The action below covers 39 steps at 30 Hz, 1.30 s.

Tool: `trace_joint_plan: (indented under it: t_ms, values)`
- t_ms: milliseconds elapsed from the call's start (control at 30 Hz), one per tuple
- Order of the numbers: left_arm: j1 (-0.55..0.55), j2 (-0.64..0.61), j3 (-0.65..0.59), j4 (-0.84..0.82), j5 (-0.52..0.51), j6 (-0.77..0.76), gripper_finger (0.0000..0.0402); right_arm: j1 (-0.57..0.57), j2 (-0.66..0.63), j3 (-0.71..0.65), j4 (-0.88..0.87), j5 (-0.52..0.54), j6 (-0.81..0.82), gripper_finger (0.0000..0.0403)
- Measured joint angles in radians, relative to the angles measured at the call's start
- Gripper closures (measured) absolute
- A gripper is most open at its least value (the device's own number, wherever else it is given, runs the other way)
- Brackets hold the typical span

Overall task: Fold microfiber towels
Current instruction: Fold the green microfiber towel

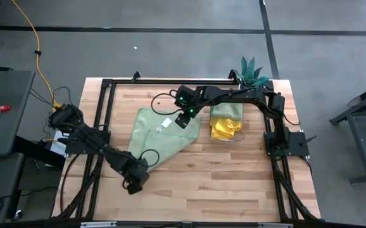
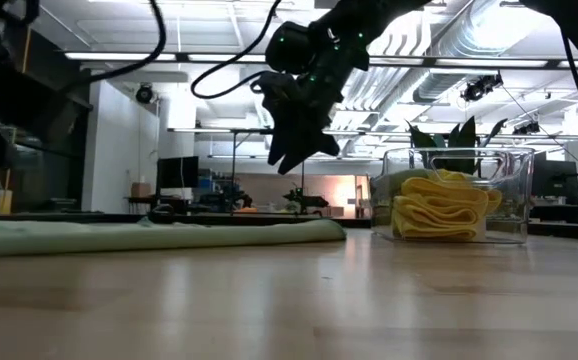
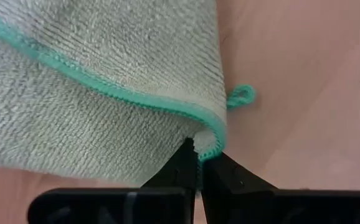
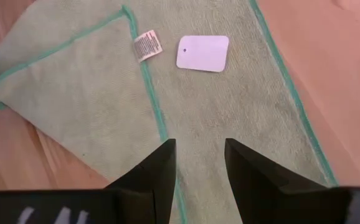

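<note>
A pale sage green microfiber towel [image 1: 161,133] with a teal hem lies flat on the wooden table, partly folded over itself, its white tags [image 4: 202,53] facing up. My left gripper [image 1: 136,180] stands at the towel's near left corner, shut on it. My right gripper [image 4: 198,155] is open and hangs above the towel's far right part [image 2: 294,140], touching nothing. Yellow towels [image 1: 224,128] lie folded in a clear container [image 2: 517,195] to the right of the green towel. My left gripper pinches the green towel's corner at its teal hem [image 3: 212,147] between its two fingertips [image 3: 183,163]. The fingers come from above, pointing down. The rest of the towel lies spread on the table beyond them. One layer or several, I cannot tell.
A small green potted plant [image 1: 252,73] stands at the table's far right corner, behind the container. A black frame [image 1: 107,85] runs along the table's edges. Bare wood [image 1: 221,183] stretches across the near half of the table.
</note>
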Motion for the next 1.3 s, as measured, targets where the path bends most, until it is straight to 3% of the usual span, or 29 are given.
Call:
trace_joint_plan:
  t_ms: [267,467,667,767,867,967,1067,1300]
  values:
    - [0.016,0.01,0.001,0.026,0.016,-0.019,0.0383,-0.001,0.0,0.0,0.016,-0.001,-0.005,0.0274]
    - [0.034,-0.073,0.0,-0.004,0.082,0.031,0.0315,-0.007,0.0,0.0,0.01,-0.003,-0.033,0.0274]
    - [0.072,-0.278,0.001,-0.098,0.087,0.072,0.0248,-0.03,-0.001,0.0,-0.023,-0.013,-0.083,0.0274]
    - [0.121,-0.412,0.001,-0.152,0.03,0.08,0.0228,-0.048,-0.013,0.0,-0.07,-0.02,-0.117,0.0274]
    - [0.182,-0.534,0.001,-0.203,-0.127,0.078,0.0217,-0.06,-0.041,0.001,-0.129,-0.023,-0.162,0.0274]
    - [0.28,-0.598,0.001,-0.24,-0.311,0.083,0.0216,-0.063,-0.072,0.0,-0.174,-0.017,-0.193,0.0274]
    - [0.441,-0.593,0.002,-0.226,-0.375,0.166,0.0218,-0.063,-0.111,-0.018,-0.198,0.006,-0.201,0.0274]
    - [0.863,-0.397,-0.024,-0.039,-0.128,0.487,0.0219,-0.063,-0.232,-0.15,-0.176,0.026,-0.133,0.0274]
